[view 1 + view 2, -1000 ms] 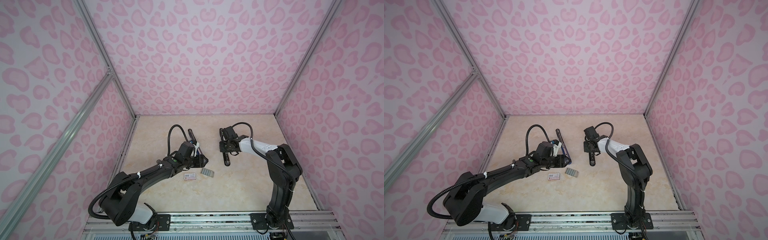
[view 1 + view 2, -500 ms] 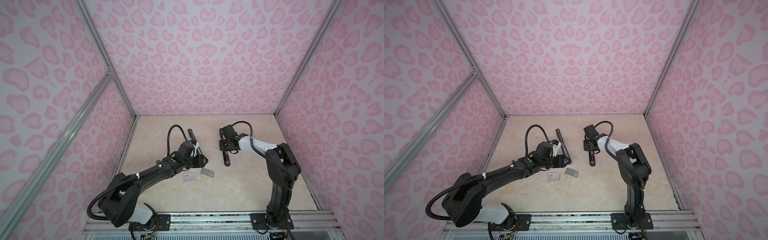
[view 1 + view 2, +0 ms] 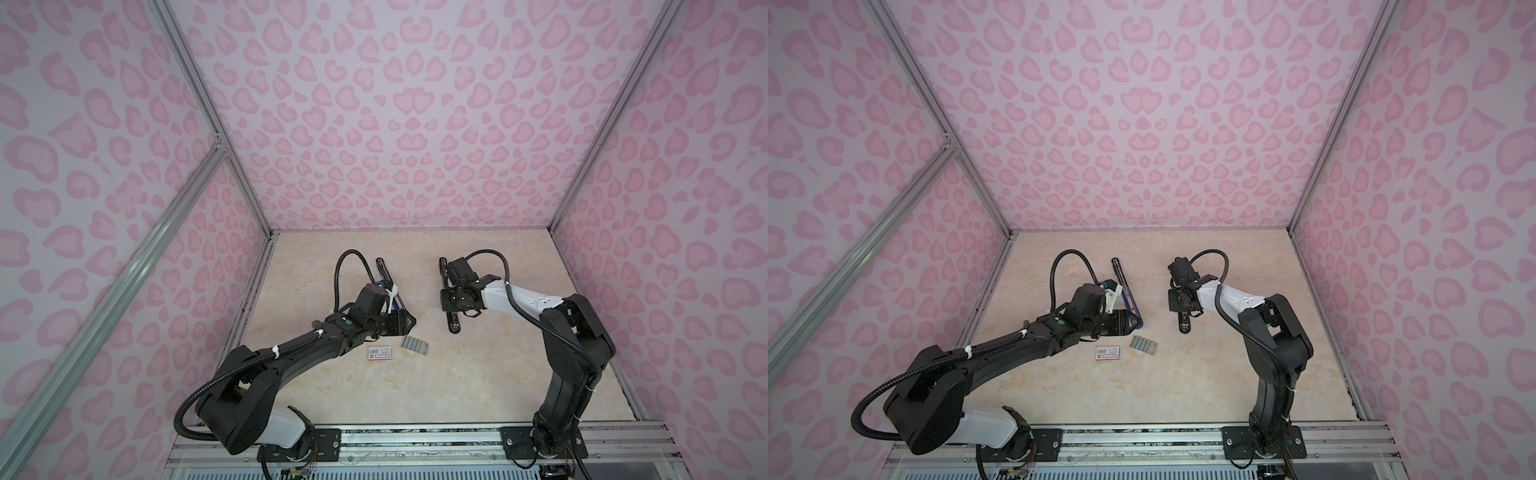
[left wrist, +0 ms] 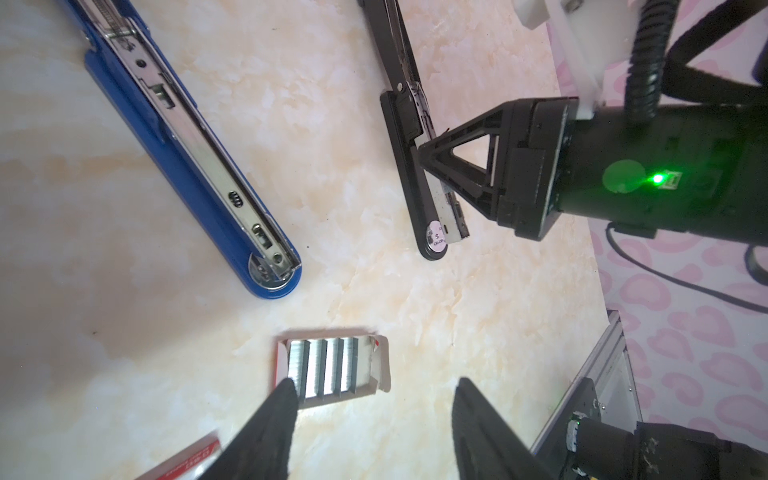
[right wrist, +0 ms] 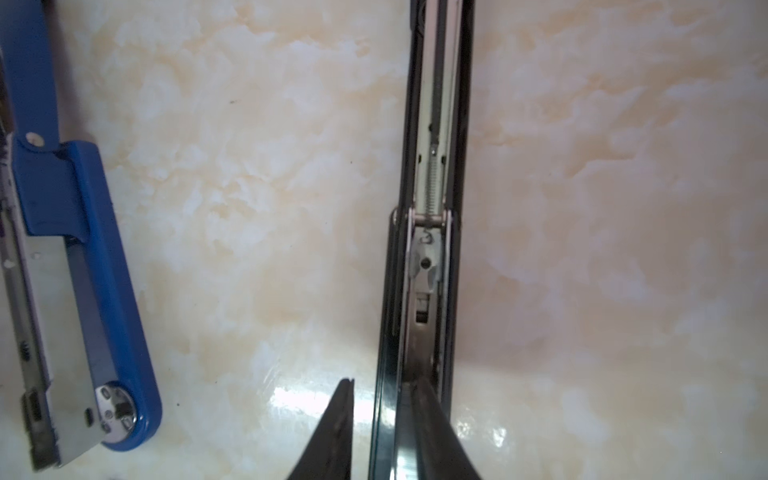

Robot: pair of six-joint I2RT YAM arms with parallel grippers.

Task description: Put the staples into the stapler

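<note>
The staples [image 4: 324, 365], silvery-grey strips of joined metal, lie together in their open white cardboard tray [image 4: 381, 357] on the marbled beige table [image 4: 332, 104], the left gripper [image 4: 376, 384] spread wide close by them. The long black stapler [image 5: 428, 266] lies folded open, channel bare, with the right gripper [image 5: 384, 386] part shut just above it, not gripping it; a blue plastic stapler [image 4: 195, 158] lies open nearby. Opening looks done; picking a strip, seating it and closing remain.
</note>
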